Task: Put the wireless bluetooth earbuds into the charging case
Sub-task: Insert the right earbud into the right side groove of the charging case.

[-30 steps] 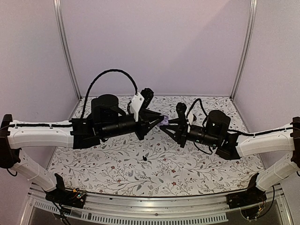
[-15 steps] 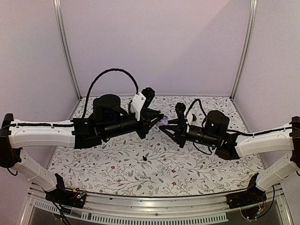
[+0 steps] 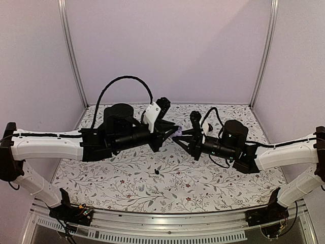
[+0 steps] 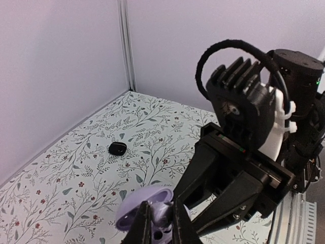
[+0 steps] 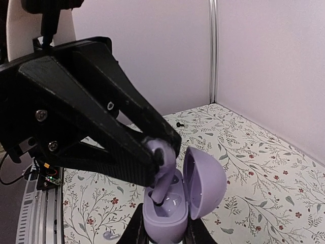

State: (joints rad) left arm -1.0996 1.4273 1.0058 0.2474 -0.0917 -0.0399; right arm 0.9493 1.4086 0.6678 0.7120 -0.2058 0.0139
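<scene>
The charging case (image 5: 170, 213) is lavender with its lid open. My right gripper (image 5: 165, 235) is shut on its base and holds it above the cloth. My left gripper (image 4: 159, 219) is shut on a lavender earbud (image 5: 163, 170) whose stem reaches down into a case socket. In the left wrist view the earbud (image 4: 160, 210) sits between the fingers, with the case lid (image 4: 139, 206) behind it. From above, both grippers meet at the case (image 3: 176, 132). A second lavender earbud (image 5: 109, 235) lies on the cloth below.
A small black piece (image 4: 117, 148) lies on the patterned cloth; it also shows from above (image 3: 157, 172) and in the right wrist view (image 5: 179, 123). Pale walls with metal corner posts (image 3: 71, 56) enclose the table.
My left arm has shifted slightly right and down, keeping the earbud at the case. My right arm has barely moved.
</scene>
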